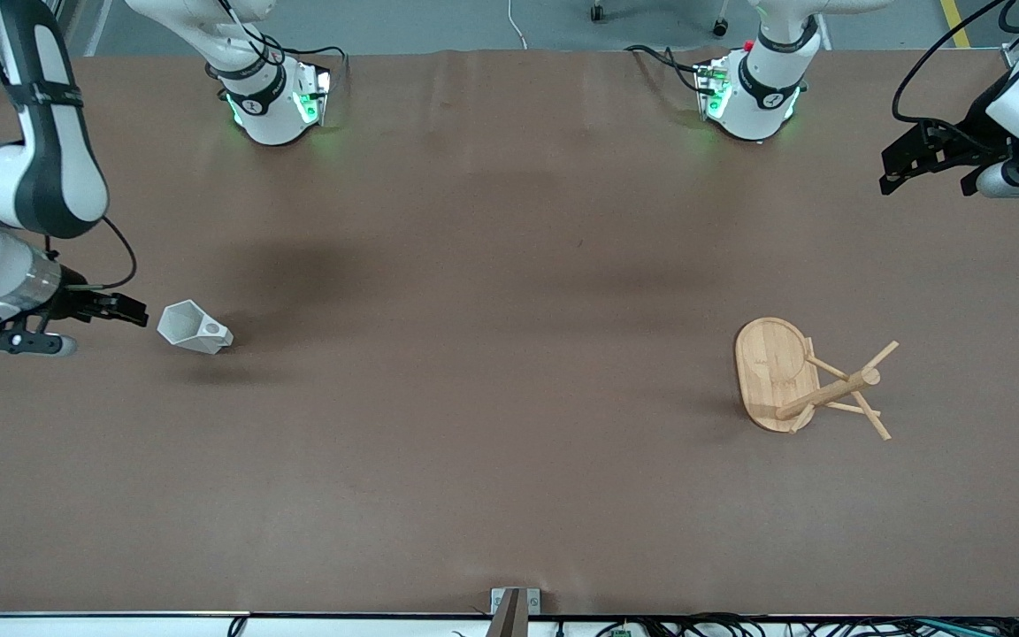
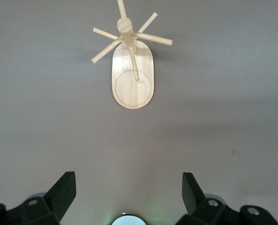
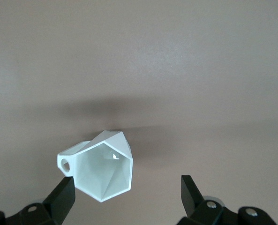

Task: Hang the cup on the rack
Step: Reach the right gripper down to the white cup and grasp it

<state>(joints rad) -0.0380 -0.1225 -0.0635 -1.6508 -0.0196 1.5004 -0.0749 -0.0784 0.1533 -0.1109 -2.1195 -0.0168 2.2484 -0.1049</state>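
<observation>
White arms, black joints, black cables

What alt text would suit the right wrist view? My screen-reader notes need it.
A small white faceted cup with a pierced tab handle rests on the brown table, its hexagonal mouth toward the camera. The open right gripper hangs over it, not touching.

A robotics laboratory: two white industrial arm bases (image 1: 275,97) (image 1: 753,93), their status lights glowing green, are bolted along one edge of a broad brown worktop (image 1: 509,265). Black cables (image 1: 660,57) trail from the bases across the covering, and more wiring (image 1: 739,624) bunches along the worktop's edge nearest the front camera. Above the bases, a grey floor (image 1: 474,22) shows caster wheels (image 1: 720,26) of rolling equipment and yellow marking tape (image 1: 952,22).
</observation>
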